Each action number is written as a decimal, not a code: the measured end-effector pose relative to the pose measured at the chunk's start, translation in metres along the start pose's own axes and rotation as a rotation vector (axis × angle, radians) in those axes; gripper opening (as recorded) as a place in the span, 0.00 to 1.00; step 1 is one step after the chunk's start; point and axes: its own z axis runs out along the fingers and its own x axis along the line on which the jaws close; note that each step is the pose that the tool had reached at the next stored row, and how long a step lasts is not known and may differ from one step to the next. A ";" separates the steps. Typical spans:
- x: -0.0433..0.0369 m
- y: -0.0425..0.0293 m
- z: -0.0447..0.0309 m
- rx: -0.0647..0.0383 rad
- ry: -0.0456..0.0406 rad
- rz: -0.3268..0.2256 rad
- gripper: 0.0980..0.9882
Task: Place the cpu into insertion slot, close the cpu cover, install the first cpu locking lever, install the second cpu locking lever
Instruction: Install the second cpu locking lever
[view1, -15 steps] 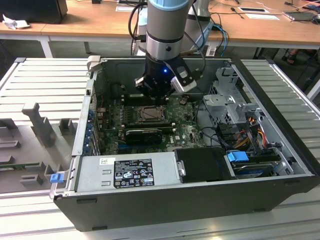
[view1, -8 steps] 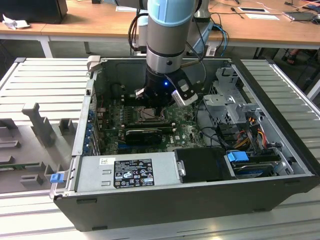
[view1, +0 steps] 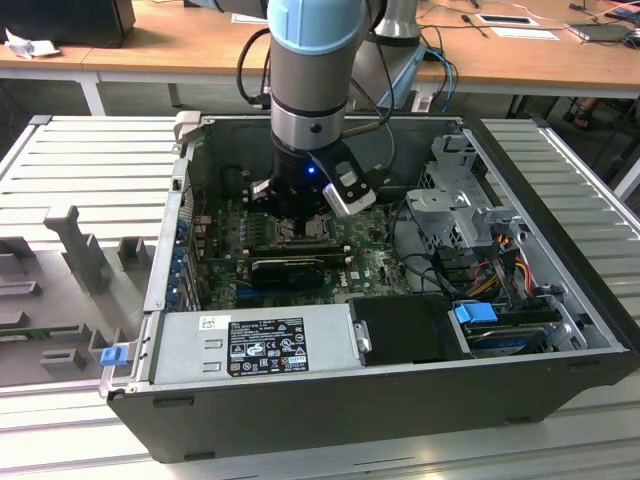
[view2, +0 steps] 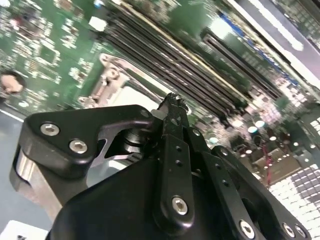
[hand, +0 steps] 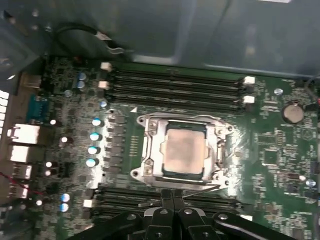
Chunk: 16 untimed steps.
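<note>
In the first wrist view the cpu (hand: 185, 150) lies flat in the insertion slot (hand: 224, 134), pale metal top up. The cpu cover (hand: 151, 152) is down around it as a silver frame. A thin metal locking lever (hand: 200, 188) runs along the socket's side nearest my fingers. My gripper (hand: 172, 196) is shut, its black fingertips pressed together just at that side of the socket with nothing visible between them. The second wrist view shows the closed fingertips (view2: 172, 102) over the cover (view2: 106, 80). In the exterior view my gripper (view1: 300, 215) hangs low over the socket (view1: 305, 233).
Long black memory slots (hand: 175, 82) flank the socket on both sides. A black ribbed card (view1: 287, 268), a grey power supply (view1: 260, 340), a metal drive cage (view1: 460, 200) and loose cables (view1: 500, 250) crowd the open computer case (view1: 400, 385).
</note>
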 end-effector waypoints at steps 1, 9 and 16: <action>0.0038 -0.0002 0.0037 0.000 -0.0001 0.000 0.01; 0.0143 -0.0021 0.0229 -0.002 0.0002 -0.002 0.01; 0.0243 -0.0024 0.0315 -0.036 -0.0022 -0.010 0.01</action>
